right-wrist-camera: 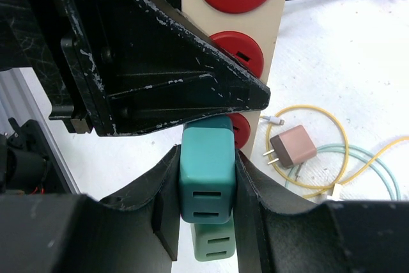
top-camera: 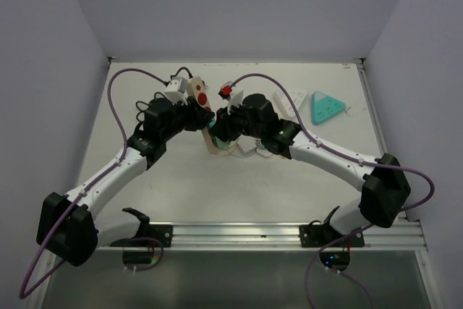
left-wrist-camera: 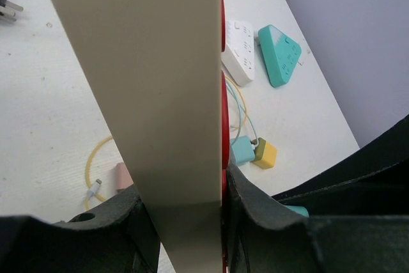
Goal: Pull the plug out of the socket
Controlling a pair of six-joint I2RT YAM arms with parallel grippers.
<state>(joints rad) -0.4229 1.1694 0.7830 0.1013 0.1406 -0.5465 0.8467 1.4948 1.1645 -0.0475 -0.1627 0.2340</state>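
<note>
Crowding from above, left gripper is clenched on beige red-socketed power strip; teal cube plug is pinched inside right gripper.

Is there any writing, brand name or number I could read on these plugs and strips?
None can be read in any view. The beige power strip, the teal charger and the teal triangular socket block show no lettering; marks on the white power strip are too small to read.
</note>
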